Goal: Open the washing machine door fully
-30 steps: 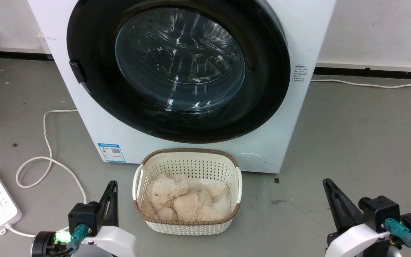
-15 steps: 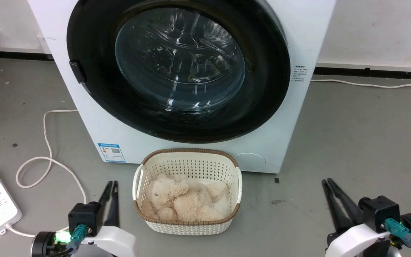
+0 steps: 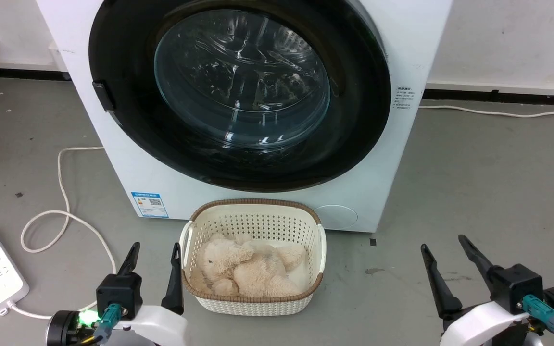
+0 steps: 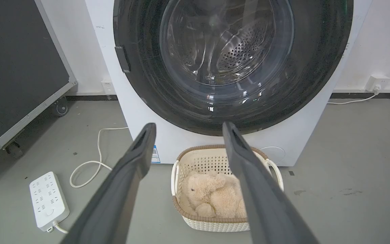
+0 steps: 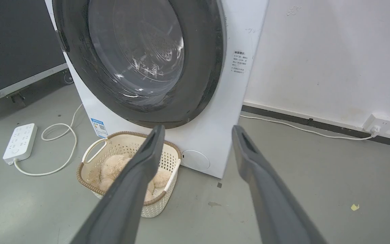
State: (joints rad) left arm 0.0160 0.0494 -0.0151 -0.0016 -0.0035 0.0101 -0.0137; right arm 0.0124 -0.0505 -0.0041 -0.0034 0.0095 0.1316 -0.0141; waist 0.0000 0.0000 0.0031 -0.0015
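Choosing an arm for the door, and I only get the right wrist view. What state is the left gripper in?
Observer: The left gripper is open and empty, with its fingers pointing at the washing machine.
Operator: Where is the black tab on the door's edge from it?
Observer: In the left wrist view the black tab on the washing machine door sits above and left of its fingers, with nothing in between.
Operator: And the basket?
Observer: In the head view the cream basket lies just right of that gripper. I cannot tell the gap.
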